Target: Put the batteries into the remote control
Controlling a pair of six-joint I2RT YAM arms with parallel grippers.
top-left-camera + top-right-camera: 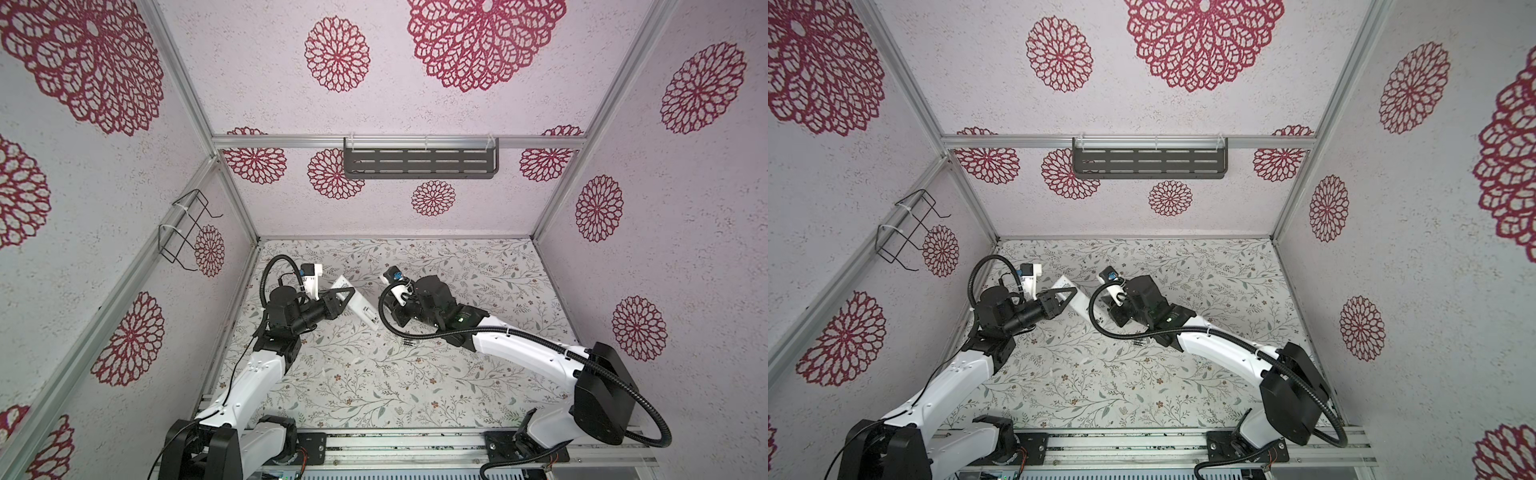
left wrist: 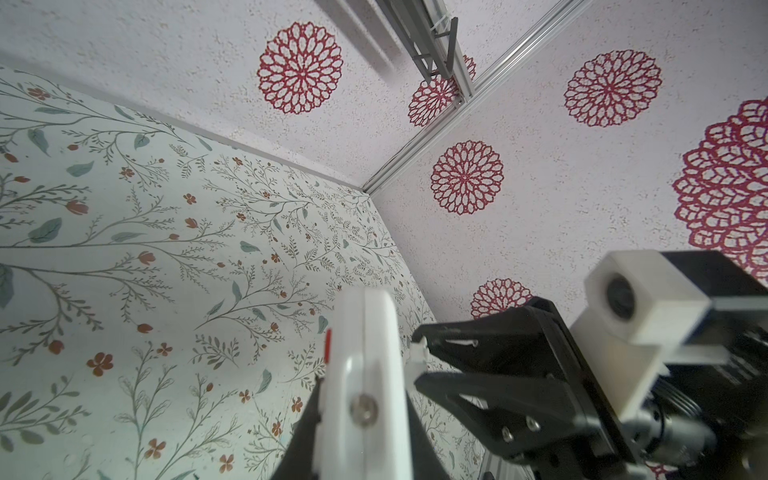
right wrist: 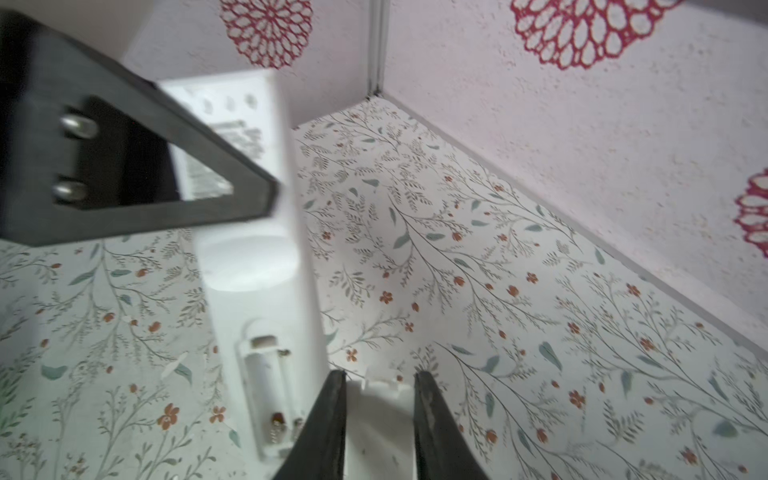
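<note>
My left gripper (image 1: 348, 296) is shut on the remote control (image 1: 360, 309), a slim white bar held above the floral table with its back upward. The left wrist view shows the remote (image 2: 365, 374) end-on between the two fingers. Its battery compartment (image 3: 266, 386) lies open and empty, with springs at one end. My right gripper (image 3: 380, 376) is just beside that end, shut on the white battery cover (image 3: 380, 419). The batteries (image 1: 409, 343), small dark cylinders, lie together on the table (image 1: 1139, 343) under the right forearm.
A black slotted shelf (image 1: 419, 164) hangs on the back wall. A wire rack (image 1: 187, 230) hangs on the left wall. The metal base rail (image 1: 395, 449) runs along the table's front edge. The two grippers are close together at the back left of the table.
</note>
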